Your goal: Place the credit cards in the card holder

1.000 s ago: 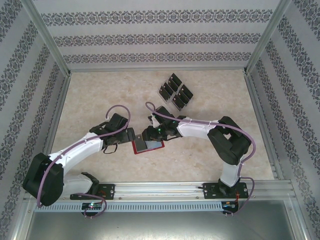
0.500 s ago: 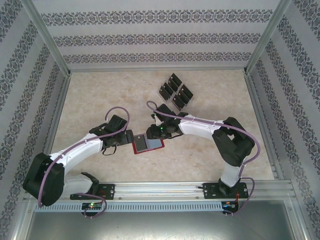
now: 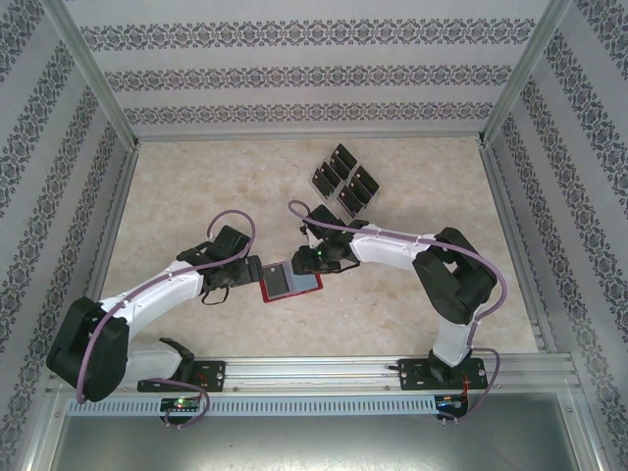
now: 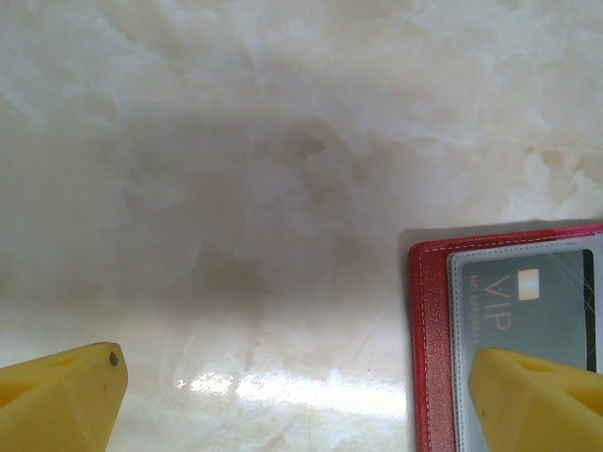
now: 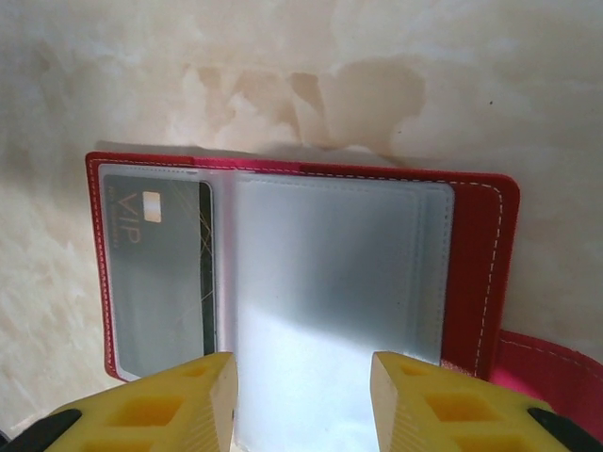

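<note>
Patterned walls (image 3: pixel 39 147) and a metal frame (image 3: pixel 93 88) close in a pale marbled table (image 3: pixel 196 186). The red wallet (image 3: pixel 289 283) lies open and flat on it, grey inside up. My left gripper (image 3: pixel 251 272) sits at the wallet's left edge with its fingers spread wide. One is over bare table just off the wallet; the other is over the wallet's left page, where a VIP card (image 4: pixel 528 301) sits in a clear sleeve. My right gripper (image 5: pixel 303 372) hangs over the wallet's far edge, fingers partly apart and gripping nothing, with the empty sleeve (image 5: pixel 330 273) between them. The other cards (image 3: pixel 345 180) stand in rows beyond the wallet, to its right, well apart.
</note>
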